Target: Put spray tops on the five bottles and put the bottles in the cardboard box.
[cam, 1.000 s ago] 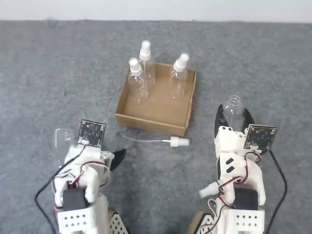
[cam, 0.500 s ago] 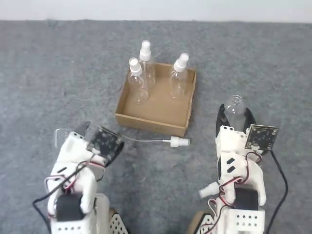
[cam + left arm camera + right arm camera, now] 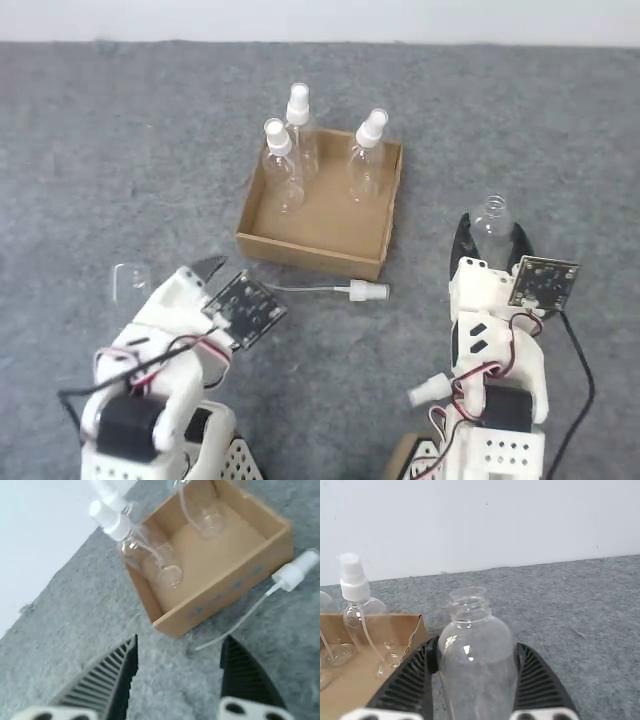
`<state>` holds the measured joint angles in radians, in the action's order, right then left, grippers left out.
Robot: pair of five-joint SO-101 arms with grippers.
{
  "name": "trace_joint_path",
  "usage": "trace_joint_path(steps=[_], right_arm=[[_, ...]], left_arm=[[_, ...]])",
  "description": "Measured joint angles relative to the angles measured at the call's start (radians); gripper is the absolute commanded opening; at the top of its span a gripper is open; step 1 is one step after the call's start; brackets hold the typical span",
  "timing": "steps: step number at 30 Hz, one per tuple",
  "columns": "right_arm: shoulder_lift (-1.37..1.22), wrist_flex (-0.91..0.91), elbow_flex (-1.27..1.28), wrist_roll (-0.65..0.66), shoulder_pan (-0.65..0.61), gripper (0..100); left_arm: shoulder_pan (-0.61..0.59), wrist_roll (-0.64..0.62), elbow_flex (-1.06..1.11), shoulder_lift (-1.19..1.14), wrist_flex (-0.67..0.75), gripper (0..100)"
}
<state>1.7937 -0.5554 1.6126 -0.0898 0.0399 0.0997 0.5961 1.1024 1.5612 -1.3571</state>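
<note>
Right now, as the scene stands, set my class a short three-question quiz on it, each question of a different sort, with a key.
1. How many capped spray bottles stand in the cardboard box?
2. True or false: the clear bottle in the right gripper already wears a spray top.
3. The loose spray top lies: A) inside the box; B) on the grey carpet beside the box; C) on the held bottle.
Key: 1 three; 2 false; 3 B.
</note>
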Motion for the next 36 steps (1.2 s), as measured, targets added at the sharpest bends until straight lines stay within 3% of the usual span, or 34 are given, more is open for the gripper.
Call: trace_joint_path(steps=[9, 13, 19, 36], right_arm=[[0.0, 0.0, 0.0, 0.0, 0.0, 2.0], [0.0, 0.0, 0.0, 0.0, 0.0, 2.0], [0.0, 0.0, 0.0, 0.0, 0.0, 2.0], [0.0, 0.044, 0.0, 0.0, 0.092, 1.7]], left_arm=[[0.238, 0.0, -0.051, -0.407, 0.002, 24], [0.336, 0.0, -0.051, -0.554, 0.071, 24], [0.374, 0.0, -0.144, -0.783, 0.161, 24], [0.499, 0.0, -0.519, -1.396, 0.172, 24]])
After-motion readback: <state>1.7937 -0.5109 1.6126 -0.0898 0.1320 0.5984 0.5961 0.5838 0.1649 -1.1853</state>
